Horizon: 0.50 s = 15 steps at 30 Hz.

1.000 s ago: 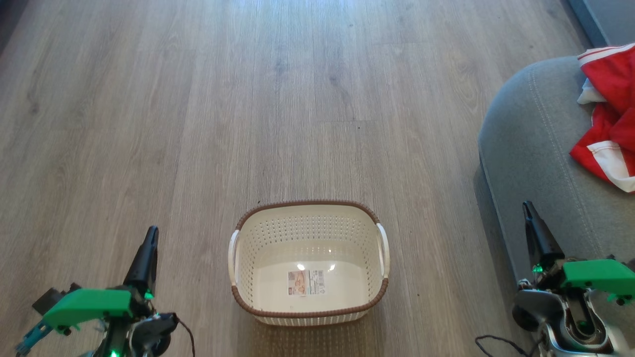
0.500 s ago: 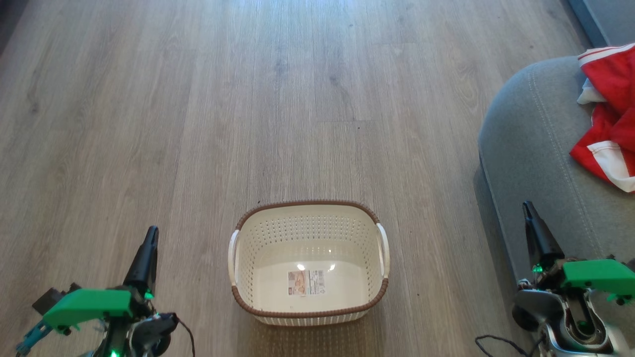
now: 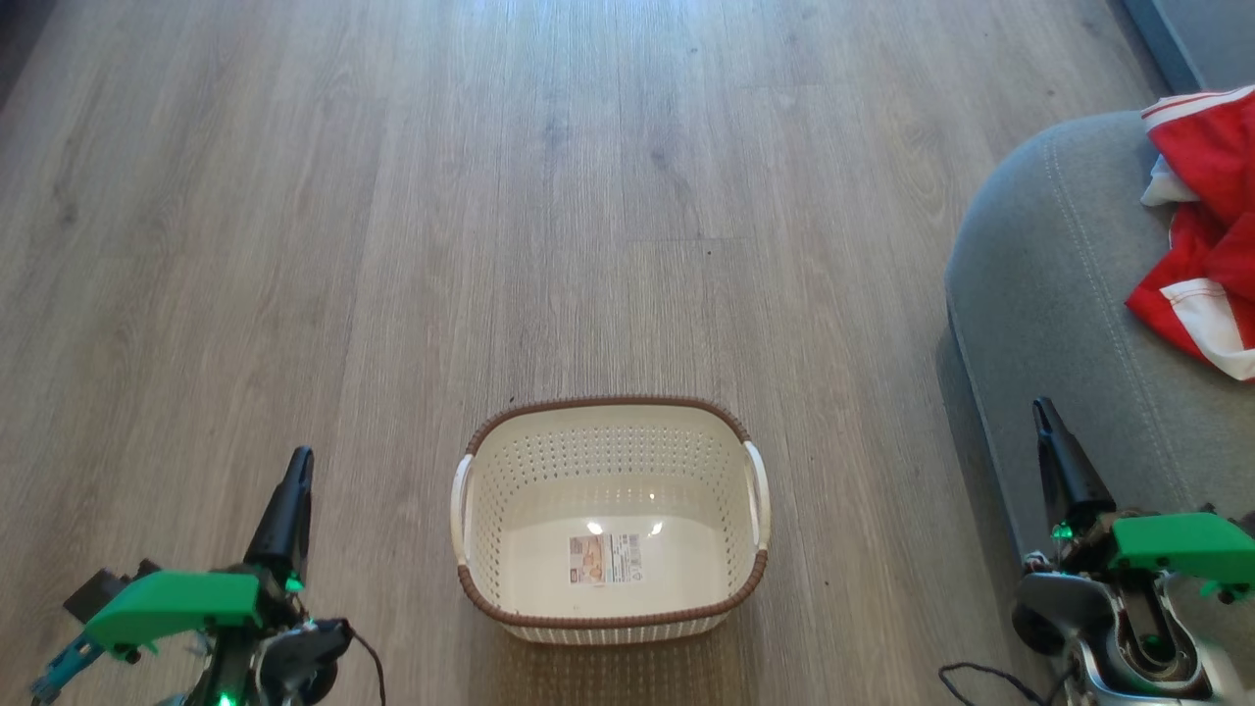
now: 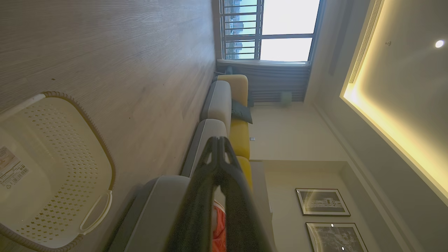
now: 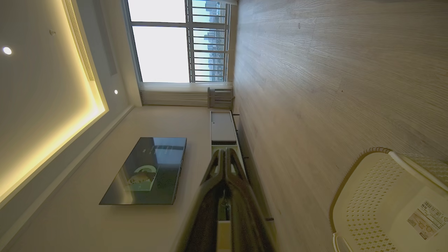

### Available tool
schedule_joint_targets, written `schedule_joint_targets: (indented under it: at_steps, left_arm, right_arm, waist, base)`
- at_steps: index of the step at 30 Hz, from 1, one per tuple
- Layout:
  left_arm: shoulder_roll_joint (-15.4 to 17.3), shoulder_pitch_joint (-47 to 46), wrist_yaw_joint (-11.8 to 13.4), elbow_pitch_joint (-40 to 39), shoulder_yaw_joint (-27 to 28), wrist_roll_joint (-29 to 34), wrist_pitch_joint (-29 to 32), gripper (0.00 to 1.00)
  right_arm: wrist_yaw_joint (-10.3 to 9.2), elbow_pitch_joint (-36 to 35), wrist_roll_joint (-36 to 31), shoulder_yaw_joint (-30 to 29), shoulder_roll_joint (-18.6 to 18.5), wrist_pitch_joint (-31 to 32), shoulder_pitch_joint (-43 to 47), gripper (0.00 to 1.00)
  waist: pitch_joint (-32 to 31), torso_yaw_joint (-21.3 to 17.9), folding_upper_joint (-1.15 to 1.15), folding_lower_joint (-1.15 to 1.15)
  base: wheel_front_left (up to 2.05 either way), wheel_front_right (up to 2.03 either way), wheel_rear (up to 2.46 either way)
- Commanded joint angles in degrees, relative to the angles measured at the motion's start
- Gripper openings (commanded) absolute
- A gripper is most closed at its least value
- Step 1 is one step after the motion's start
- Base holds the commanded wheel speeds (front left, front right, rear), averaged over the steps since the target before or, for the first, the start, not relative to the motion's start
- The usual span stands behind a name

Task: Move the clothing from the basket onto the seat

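Note:
The cream basket (image 3: 610, 603) with its brown rim stands on the wood floor at bottom centre, holding just a label. Red and white clothing (image 3: 1204, 230) lies on the grey seat (image 3: 1054, 284) at the right edge. My left gripper (image 3: 299, 461) points up at lower left, shut and holding nothing. My right gripper (image 3: 1041, 410) rises at lower right, beside the seat's front edge, also shut and bare. In the left wrist view the basket (image 4: 70, 147) sits at left, the seat (image 4: 154, 210) beside the shut fingers (image 4: 196, 203), and a sliver of red clothing (image 4: 218, 227) shows between them.
Wood floor (image 3: 490, 196) stretches ahead and to the left. A cable (image 3: 980, 680) lies by the right arm's base. The right wrist view shows the basket (image 5: 371, 196), a wall television (image 5: 147, 171) and a low cabinet (image 5: 222, 127). A yellow and grey sofa (image 4: 227, 105) runs toward a window.

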Motion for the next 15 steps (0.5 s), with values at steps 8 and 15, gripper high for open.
schedule_joint_targets:
  at_steps: [8,15]
  left_arm:
    - [0.79,-2.83,-0.53,-1.93,1.91,-0.38,0.42,0.00]
    - [0.79,-2.83,-0.53,-1.93,1.91,-0.38,0.42,0.00]
  right_arm:
    - [0.00,-2.26,0.36,1.02,-0.18,0.33,-1.03,0.00]
    - [0.00,-2.26,0.36,1.02,-0.18,0.33,-1.03,0.00]
  waist:
    - [0.00,0.00,0.00,0.00]
    - [0.00,0.00,0.00,0.00]
  base:
    - [0.00,0.00,0.00]
    - [0.00,0.00,0.00]
